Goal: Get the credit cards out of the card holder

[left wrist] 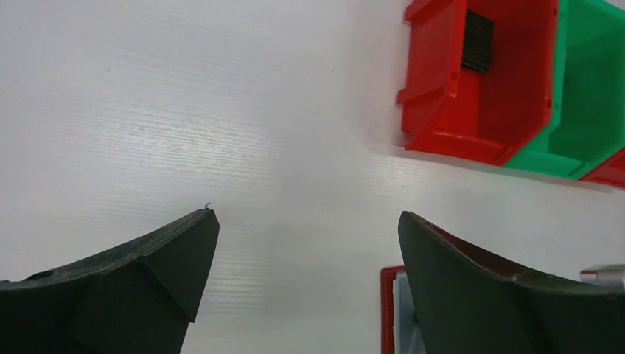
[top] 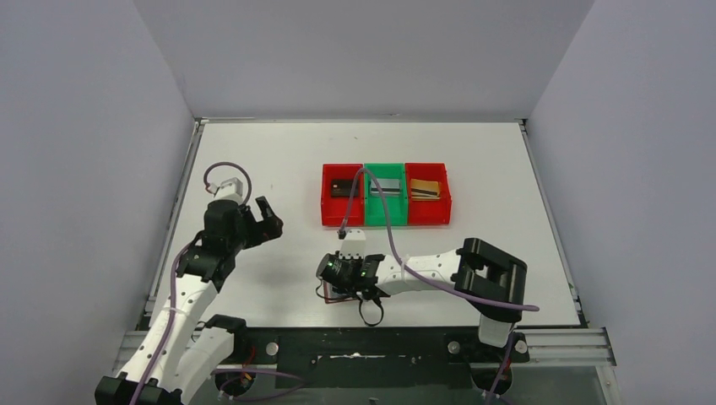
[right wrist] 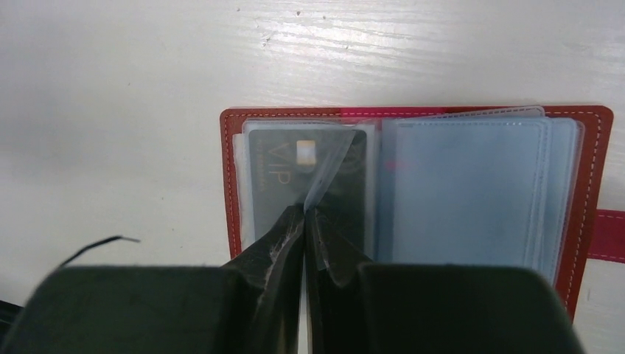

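White tabletop (top: 279, 152): dark red booklet-style card holder (right wrist: 598, 140) lies open near front edge so sleeves face up. Right gripper (right wrist: 304, 214) pinched shut at lifted clear plastic sleeve (right wrist: 328, 173) over dark grey VIP credit card (right wrist: 269, 177) (card caught? I can't tell). Left gripper (left wrist: 307, 216) spread wide, well apart, out of way.

The top camera looks down from high behind the near edge over the whole table (top: 279, 152). Both wrist cameras face downward, the right closest; all share the card holder (right wrist: 472, 192).
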Available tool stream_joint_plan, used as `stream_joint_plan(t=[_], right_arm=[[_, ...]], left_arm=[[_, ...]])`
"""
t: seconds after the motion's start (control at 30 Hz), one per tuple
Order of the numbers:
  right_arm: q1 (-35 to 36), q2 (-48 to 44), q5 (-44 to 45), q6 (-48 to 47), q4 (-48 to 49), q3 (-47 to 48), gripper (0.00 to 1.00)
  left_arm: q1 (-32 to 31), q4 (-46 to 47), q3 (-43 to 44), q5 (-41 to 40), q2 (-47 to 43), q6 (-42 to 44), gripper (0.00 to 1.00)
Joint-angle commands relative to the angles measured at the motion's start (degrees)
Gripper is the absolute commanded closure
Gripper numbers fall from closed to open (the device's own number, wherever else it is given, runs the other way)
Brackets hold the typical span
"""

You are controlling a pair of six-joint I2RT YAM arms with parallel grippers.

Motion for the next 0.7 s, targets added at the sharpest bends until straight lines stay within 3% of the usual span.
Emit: stream_joint_plan(t=[0.0, 0.23, 0.47, 0.67], right_arm=[[-1.0, -4.6, -1.5, -2.6, 9.6, -2.2, 0.95], [-4.1, -8.5, -7.7, -4.1, 21.0, -10.0, 0.95], [-7.4, -11.6, -13.3, -2.3, 34.1, -20.1, 0.93], [-8.6, -13.9, -14.2, -1.7, 39.5, -24.6, 0.92]], left_arm=[[-0.3, 5.7, -0.1, 10.6, 0.1, -0.2, 0.05], [-1.3, 18.2, -10.0, 30.2, 0.0, -13.8, 0.13], [-8.0, 24.8, -15.0, 30.9, 1.9, -19.9, 0.16], [-16.0, 29.9, -15.8, 28.2, 6.6, -23.1, 0.21]])
